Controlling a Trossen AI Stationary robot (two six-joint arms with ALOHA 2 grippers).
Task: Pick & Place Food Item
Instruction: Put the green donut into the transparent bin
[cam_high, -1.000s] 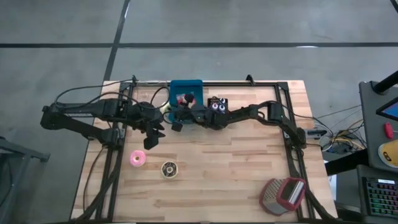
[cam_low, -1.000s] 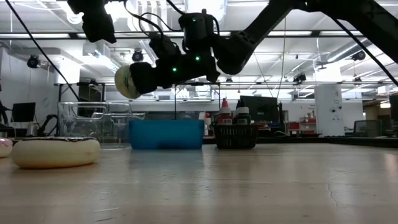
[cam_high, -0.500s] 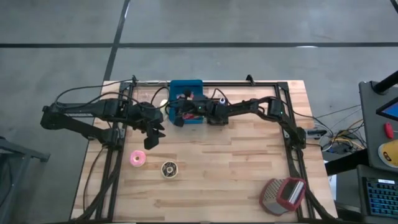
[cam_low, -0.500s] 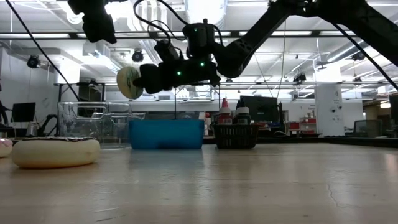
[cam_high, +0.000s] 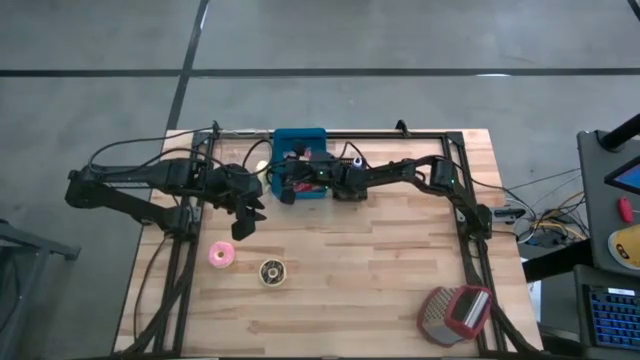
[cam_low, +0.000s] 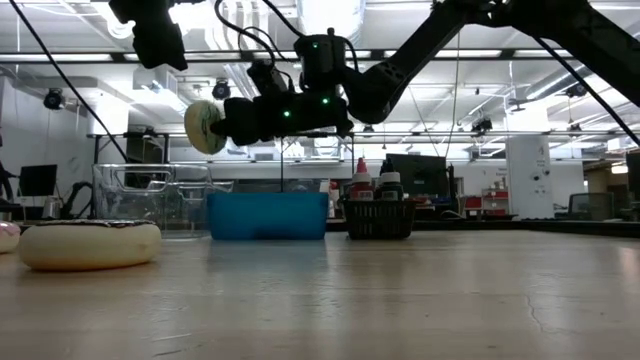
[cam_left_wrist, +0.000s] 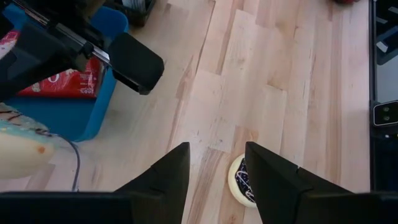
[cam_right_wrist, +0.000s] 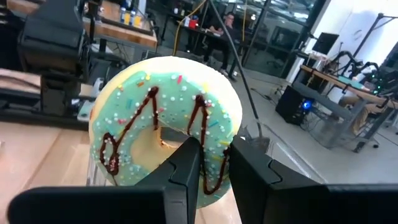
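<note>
The right claw (cam_right_wrist: 208, 168) grips the mint-iced donut (cam_right_wrist: 165, 137) above the clear container (cam_high: 299, 165); lower it, probably centred, before releasing. The left claw (cam_left_wrist: 214, 171) hangs open.

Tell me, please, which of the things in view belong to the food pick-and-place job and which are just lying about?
Part of the job:
- mint-frosted donut, gripped by the right hand
- clear container, beneath that hand
- pink donut and chocolate-topped donut on the table, probably next
- left hand, open, empty, above the table

Just lying about:
- black condiment basket
- red and grey object at the table corner
</note>
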